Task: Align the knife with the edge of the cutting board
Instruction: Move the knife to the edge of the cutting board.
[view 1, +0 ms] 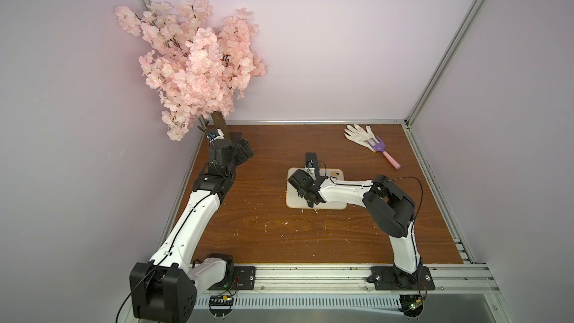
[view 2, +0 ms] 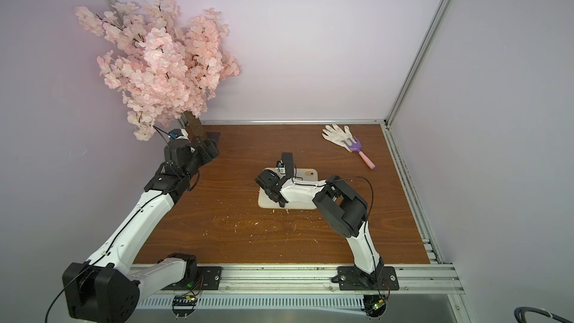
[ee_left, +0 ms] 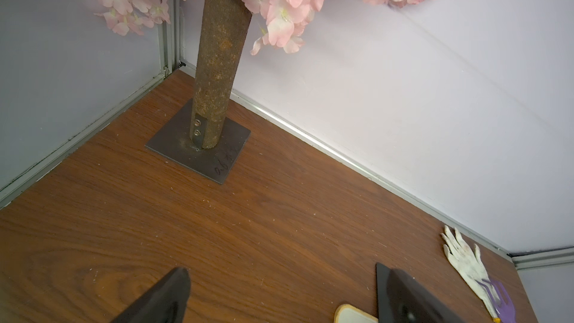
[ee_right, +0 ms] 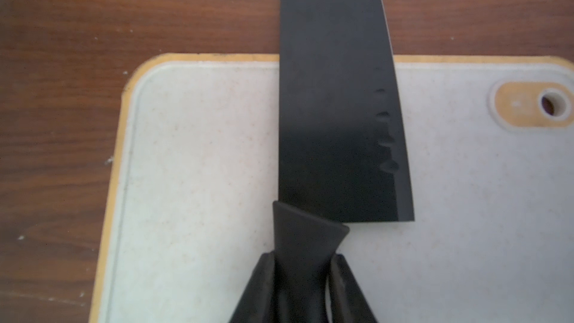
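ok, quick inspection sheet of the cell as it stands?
Surface: wood-grain tabletop, white flecks scattered.
Job's things: knife across cutting board, blade crossing one edge, not aligned.
Clutter: white glove, purple fork overlapping it; blossom tree in the corner.
Grippers: right gripper jaws clamp the knife handle; left gripper open, empty, by the tree.
Cables: black cable loops over the right arm.
Surroundings: lilac walls, aluminium frame.

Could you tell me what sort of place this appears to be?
Probably a robot test booth: plain walls in a metal frame, two arms bolted to a rail, a fake blossom tree.
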You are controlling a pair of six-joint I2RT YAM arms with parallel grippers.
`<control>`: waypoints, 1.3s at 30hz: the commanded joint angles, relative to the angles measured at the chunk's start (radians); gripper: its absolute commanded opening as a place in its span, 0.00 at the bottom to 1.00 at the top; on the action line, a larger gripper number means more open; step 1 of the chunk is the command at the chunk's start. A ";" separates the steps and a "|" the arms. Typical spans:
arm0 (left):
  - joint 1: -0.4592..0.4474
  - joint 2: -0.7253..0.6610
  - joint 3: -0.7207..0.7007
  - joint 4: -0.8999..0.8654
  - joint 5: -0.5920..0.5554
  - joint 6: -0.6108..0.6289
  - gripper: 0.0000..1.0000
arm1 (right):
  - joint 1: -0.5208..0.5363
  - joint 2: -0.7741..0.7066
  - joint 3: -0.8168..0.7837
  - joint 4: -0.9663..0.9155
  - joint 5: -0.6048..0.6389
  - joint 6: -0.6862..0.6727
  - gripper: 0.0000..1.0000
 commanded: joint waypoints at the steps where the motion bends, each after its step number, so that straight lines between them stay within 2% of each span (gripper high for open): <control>1: 0.012 -0.005 -0.011 -0.003 -0.015 0.010 1.00 | 0.000 -0.049 -0.005 -0.021 0.036 -0.026 0.20; 4: 0.012 -0.005 -0.009 -0.005 -0.016 0.010 1.00 | 0.001 -0.074 -0.007 -0.018 0.048 -0.045 0.14; 14: 0.012 -0.004 -0.010 -0.003 -0.008 0.022 1.00 | 0.003 -0.174 -0.043 -0.015 0.091 -0.104 0.07; 29: 0.012 -0.003 -0.010 -0.004 -0.007 0.026 1.00 | -0.031 -0.314 -0.270 0.033 0.085 -0.107 0.07; 39: 0.012 -0.002 -0.007 -0.006 -0.009 0.027 1.00 | -0.037 -0.303 -0.328 0.088 0.029 -0.101 0.13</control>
